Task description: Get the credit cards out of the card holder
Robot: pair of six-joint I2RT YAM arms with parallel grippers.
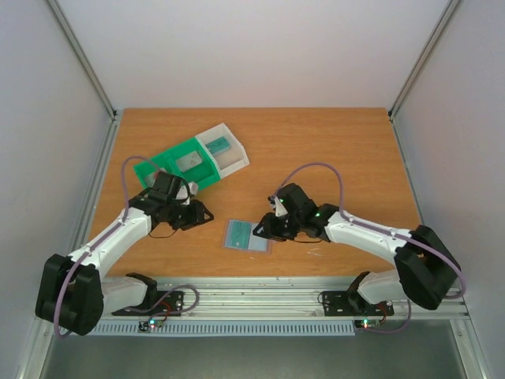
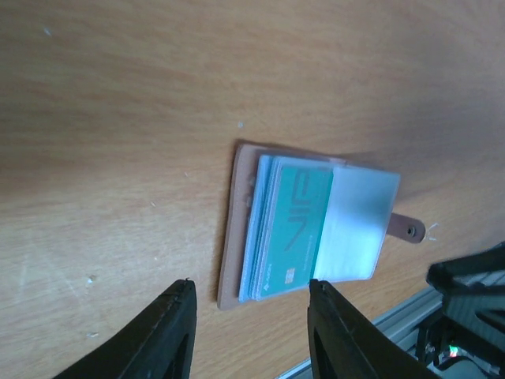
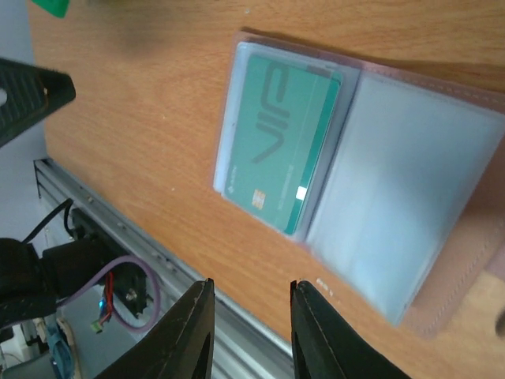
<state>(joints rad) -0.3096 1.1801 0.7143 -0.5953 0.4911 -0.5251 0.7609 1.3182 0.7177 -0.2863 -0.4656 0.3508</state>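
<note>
The small flat bi-fold card holder (image 1: 259,239), with pale blue-grey clear sleeves and a tan outer cover, lies open on the orange-brown wooden table (image 1: 339,150). It is in the near middle, between the two arms. In its left panel sits a greenish-teal credit card (image 1: 237,233). Thin edges of more cards show under this one in the left wrist view. The right panel looks empty, but the sleeve is cloudy.

The right gripper (image 1: 264,226) is above the right panel of the holder, so this arm is the nearer one. Its two black fingers (image 3: 193,332) are parted to about half the width of the card's short side and have nothing between them. From this wrist the card (image 3: 280,146) lies straight ahead of the jaws, its long axis pointing roughly to the gap and its short end nearest.

The left gripper (image 1: 199,215) is on the left of the holder and a little apart from it. Its fingers (image 2: 170,335) are partly spread and also empty. It sees the holder (image 2: 359,221) ahead and slightly to one side.

I judge that the card must slide along its long axis, with one arm pressing the cover down.
</note>
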